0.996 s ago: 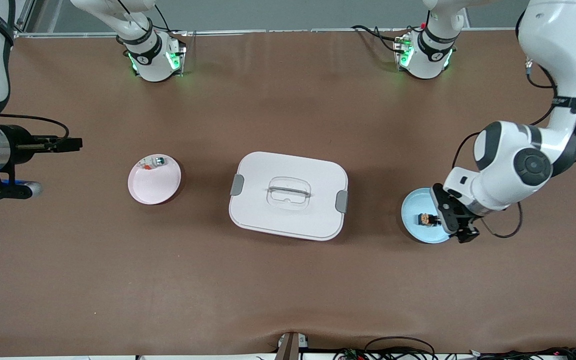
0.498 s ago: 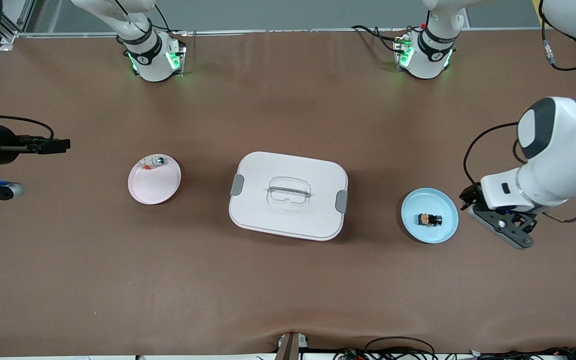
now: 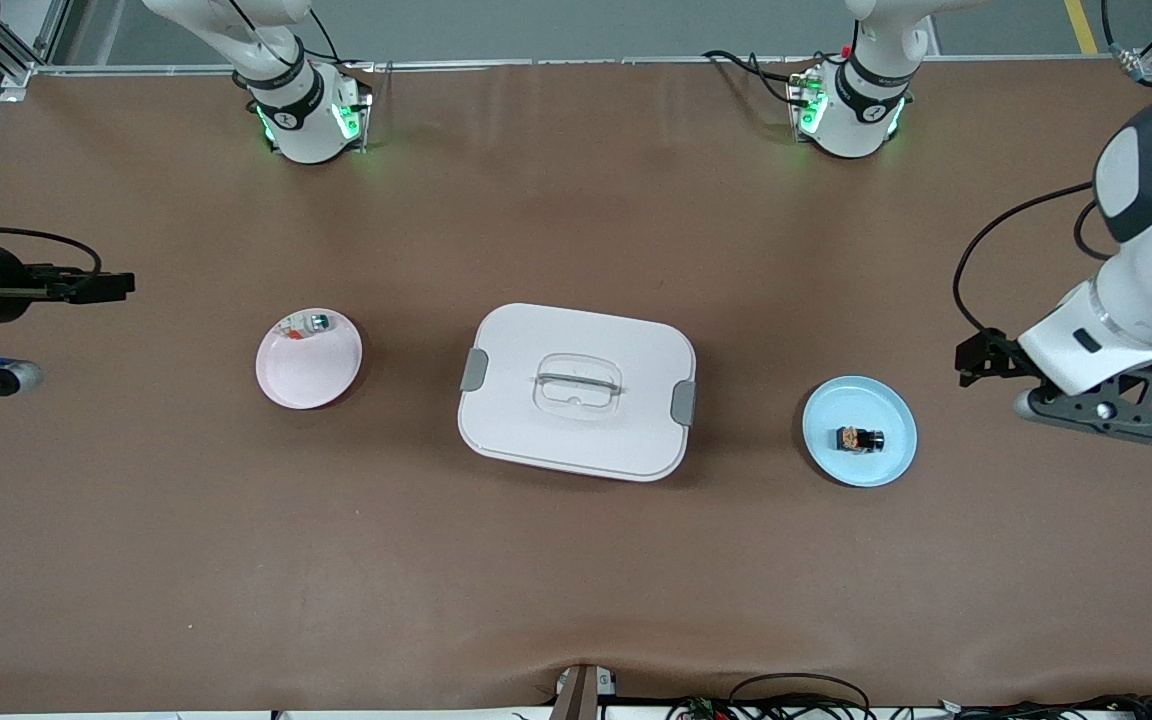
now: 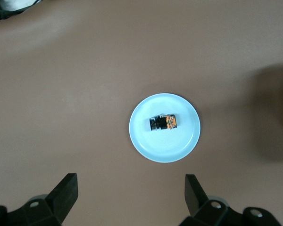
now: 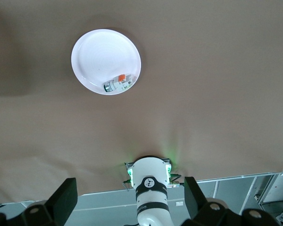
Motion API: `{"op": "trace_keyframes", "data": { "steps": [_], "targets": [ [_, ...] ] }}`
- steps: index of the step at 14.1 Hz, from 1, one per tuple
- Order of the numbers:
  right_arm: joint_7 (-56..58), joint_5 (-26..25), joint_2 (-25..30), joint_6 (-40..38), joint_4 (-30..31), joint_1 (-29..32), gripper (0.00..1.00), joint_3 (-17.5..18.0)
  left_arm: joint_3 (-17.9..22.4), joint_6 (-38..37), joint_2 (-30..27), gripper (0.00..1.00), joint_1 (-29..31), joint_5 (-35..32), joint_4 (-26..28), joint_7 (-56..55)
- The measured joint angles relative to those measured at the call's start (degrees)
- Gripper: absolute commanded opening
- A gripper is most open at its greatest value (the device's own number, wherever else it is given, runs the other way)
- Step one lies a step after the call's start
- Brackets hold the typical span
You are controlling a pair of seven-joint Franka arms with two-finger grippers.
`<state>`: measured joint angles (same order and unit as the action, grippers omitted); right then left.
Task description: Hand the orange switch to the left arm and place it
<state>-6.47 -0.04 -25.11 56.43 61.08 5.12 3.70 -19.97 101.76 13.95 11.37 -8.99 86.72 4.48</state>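
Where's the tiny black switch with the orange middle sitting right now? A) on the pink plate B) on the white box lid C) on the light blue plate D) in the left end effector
C: the tiny black orange-middled switch lies on the round light blue plate.

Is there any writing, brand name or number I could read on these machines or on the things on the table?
No text can be read.
The arm bases carry a small round mark, too small to read.
The box, blue plate, pink plate and orange switch show no lettering.
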Motion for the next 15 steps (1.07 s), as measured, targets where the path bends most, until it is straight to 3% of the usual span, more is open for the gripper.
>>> {"op": "trace_keyframes", "data": {
  "steps": [4,8,9,12,15],
  "targets": [
    [0.01,0.38,2.69,3.62,0.62,0.23,1.0,0.52,0.28,-1.9,-1.52,1.0,1.61,-0.03,-2.15,-0.05],
    [0.0,0.44,7.69,9.46,5.66,0.15,1.0,1.06,0.57,-5.99,-3.41,1.0,3.54,0.01,-3.23,-0.01],
    [0.0,0.44,9.83,11.95,8.12,0.15,1.0,1.05,1.66,-7.94,-4.59,1.0,2.42,0.02,-3.41,-0.03],
    [0.0,0.45,16.8,18.57,17.09,0.15,1.0,1.08,10.14,-14.3,-9.13,1.0,-5.55,2.46,-3.39,-0.13],
    [0.0,0.45,20.28,20.83,21.43,0.15,1.0,1.09,14.71,-15.96,-13.57,1.0,-7.79,7.53,-0.65,-0.22]
  ]
}}
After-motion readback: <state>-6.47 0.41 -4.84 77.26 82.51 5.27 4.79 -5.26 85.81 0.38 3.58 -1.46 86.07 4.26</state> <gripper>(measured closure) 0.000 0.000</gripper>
